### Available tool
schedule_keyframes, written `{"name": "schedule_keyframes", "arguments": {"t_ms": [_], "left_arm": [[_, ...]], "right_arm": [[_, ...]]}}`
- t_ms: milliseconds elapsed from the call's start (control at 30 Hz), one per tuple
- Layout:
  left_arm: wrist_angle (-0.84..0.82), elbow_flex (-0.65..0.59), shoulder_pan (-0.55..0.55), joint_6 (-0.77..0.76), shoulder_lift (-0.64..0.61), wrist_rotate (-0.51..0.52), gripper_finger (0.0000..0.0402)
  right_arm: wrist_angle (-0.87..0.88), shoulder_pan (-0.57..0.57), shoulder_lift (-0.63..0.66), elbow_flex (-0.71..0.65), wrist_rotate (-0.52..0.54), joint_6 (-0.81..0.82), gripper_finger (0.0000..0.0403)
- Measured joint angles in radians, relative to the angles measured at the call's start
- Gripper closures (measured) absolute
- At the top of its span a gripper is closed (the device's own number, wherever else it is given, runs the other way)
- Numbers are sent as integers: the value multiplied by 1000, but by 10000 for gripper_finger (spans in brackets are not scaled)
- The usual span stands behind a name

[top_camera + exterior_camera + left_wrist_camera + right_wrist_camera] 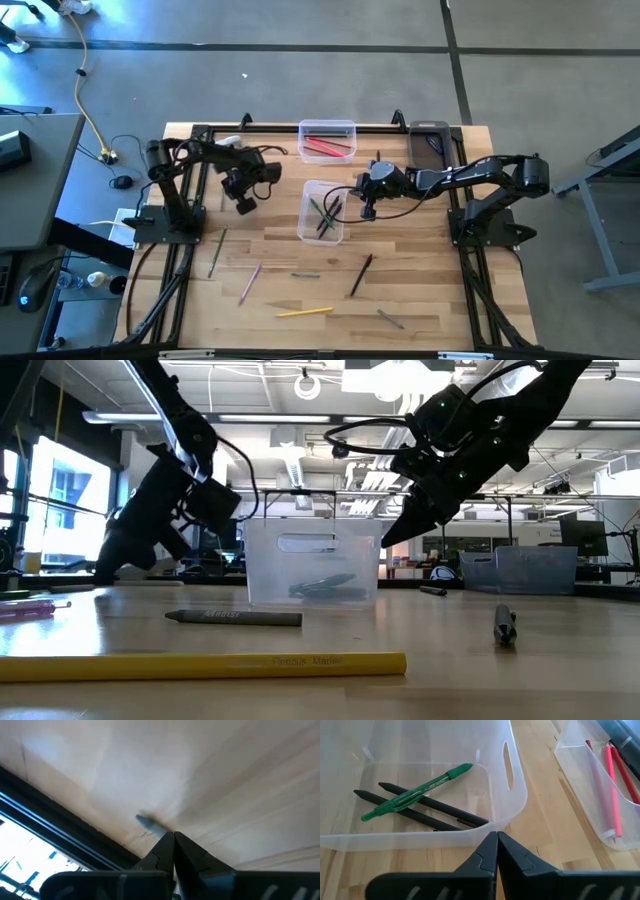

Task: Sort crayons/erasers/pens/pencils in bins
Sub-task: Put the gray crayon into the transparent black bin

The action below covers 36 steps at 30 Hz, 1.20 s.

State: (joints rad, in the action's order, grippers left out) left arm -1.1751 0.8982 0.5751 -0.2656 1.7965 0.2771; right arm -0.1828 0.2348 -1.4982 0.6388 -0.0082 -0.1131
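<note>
The middle clear bin (322, 212) holds a green pen (415, 792) and two black pens (427, 805). The far clear bin (327, 140) holds red and pink sticks, and a dark bin (430, 140) stands to its right. My right gripper (368, 211) is shut, with nothing between its fingers, at the middle bin's right rim (512, 812). My left gripper (245, 206) is shut over bare wood left of that bin. A small blurred grey thing (147, 822) shows just past its fingertips (173, 836). My left gripper points steeply down at the table. I cannot tell whether its shut tips touch the blurred grey thing. My right gripper's shut tips stand by the middle bin's rim, and whether they touch it cannot be told.
Loose on the near half of the table lie a green pencil (216, 253), a pink one (250, 283), a yellow pencil (305, 312), a grey crayon (306, 274), a black pen (361, 274) and a grey stick (390, 318). Black arm frames run along both side edges.
</note>
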Motion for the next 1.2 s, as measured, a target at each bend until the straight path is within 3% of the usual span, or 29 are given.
{"name": "schedule_keyframes", "arguments": {"t_ms": [200,400,533,700,800,1000,1200], "left_arm": [[17,15,1,-12,-1,-27,397],[103,15,1,-11,-3,-111,366],[105,24,-1,-11,-8,-87,346],[92,53,-1,7,-81,-40,334],[131,49,-13,3,-161,-74,333],[291,-88,-87,-146,-308,-247,330],[314,-171,-180,-303,-350,-211,283]], "right_arm": [[12,0,0,0,0,0,403],[19,0,0,0,0,0,403],[21,0,0,0,0,0,403],[21,0,0,0,0,0,403],[21,0,0,0,0,0,403],[21,0,0,0,0,0,403],[20,0,0,0,-3,0,403]]}}
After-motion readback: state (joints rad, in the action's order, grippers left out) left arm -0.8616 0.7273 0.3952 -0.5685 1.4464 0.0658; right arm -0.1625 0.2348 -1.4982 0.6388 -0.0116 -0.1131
